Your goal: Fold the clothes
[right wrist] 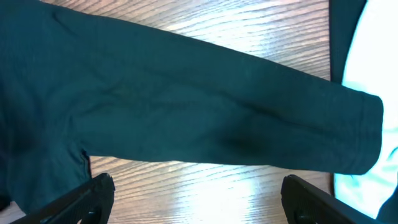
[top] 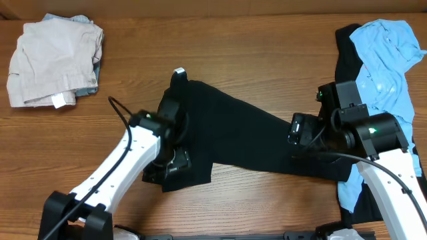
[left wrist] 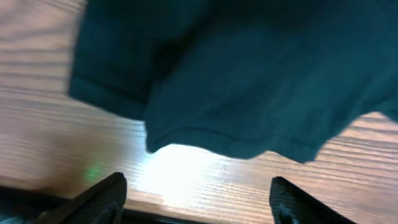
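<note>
A large black garment (top: 233, 137) lies across the table's middle, a small white label (top: 178, 71) at its far tip. Its sleeve (right wrist: 205, 112) stretches toward the right. My left gripper (top: 175, 159) hovers over the garment's left part; the left wrist view shows its hem (left wrist: 230, 99) above open, empty fingers (left wrist: 198, 198). My right gripper (top: 298, 130) is over the sleeve's right end; its fingers (right wrist: 198, 196) are open and empty above bare wood. A light blue shirt (top: 387, 60) lies at the right on another black piece (top: 345, 50).
A folded beige garment (top: 53, 63) with light blue fabric under it sits at the far left corner. The wooden table (top: 253, 40) shows bare wood between the garments. The arm bases stand at the near edge.
</note>
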{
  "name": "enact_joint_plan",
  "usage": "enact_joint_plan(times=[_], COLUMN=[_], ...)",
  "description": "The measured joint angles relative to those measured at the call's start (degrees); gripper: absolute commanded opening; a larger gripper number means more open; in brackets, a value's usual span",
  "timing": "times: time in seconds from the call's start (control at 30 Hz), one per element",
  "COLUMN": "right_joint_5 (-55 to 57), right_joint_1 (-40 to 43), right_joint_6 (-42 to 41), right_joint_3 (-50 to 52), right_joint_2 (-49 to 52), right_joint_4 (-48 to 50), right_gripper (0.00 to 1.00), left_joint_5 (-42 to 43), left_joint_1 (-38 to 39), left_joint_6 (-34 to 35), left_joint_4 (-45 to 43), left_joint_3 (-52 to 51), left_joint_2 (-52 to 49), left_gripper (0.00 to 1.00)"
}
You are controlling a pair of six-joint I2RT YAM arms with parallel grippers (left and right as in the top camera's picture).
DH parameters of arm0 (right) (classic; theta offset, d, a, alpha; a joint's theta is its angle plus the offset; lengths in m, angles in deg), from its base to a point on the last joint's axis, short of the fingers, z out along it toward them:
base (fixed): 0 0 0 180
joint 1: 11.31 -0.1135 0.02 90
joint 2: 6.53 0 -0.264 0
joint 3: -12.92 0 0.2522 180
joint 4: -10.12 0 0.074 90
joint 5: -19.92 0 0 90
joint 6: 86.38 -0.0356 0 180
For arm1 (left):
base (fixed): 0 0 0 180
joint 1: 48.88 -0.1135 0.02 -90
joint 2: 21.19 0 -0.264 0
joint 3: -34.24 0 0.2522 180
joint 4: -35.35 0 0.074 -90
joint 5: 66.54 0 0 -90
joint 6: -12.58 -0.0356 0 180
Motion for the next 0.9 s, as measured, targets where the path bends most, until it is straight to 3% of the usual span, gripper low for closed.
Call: enact_joint_plan(times=[0.17,0.53,0.67,0.77,0.9], right_joint_5=[-0.04,-0.02,-0.04,-0.04,0.0], right_joint_1=[0.0,0.0,0.0,0.0,0.0], right_joint_6=[-0.15,-0.13,-0.11,-0.11,-0.11], right_joint_3=[0.02,0.61,0.61,0.61,0.61], right_joint_2=[1.88,2.78,2.78,2.78,2.78], right_joint_4=[0.68,1.27,1.51,1.53,1.51], right_gripper=[0.89,0.9,0.9,0.9,0.9], left_joint_5=[2.12,0.66,0.7,0.59,0.66], left_joint_1=[0.02,0.02,0.02,0.0,0.0], left_joint_6=[0.17,0.39,1.4,1.73,1.6], left_joint_4=[-9.62,-15.61,-16.39,-16.98,-17.99], left_joint_3=[-7.15,-15.45,-15.74,-15.78,-15.78], left_joint_2=[0.11,0.11,0.33,0.35,0.55], left_gripper=[0.49,0.49,0.28,0.06,0.04])
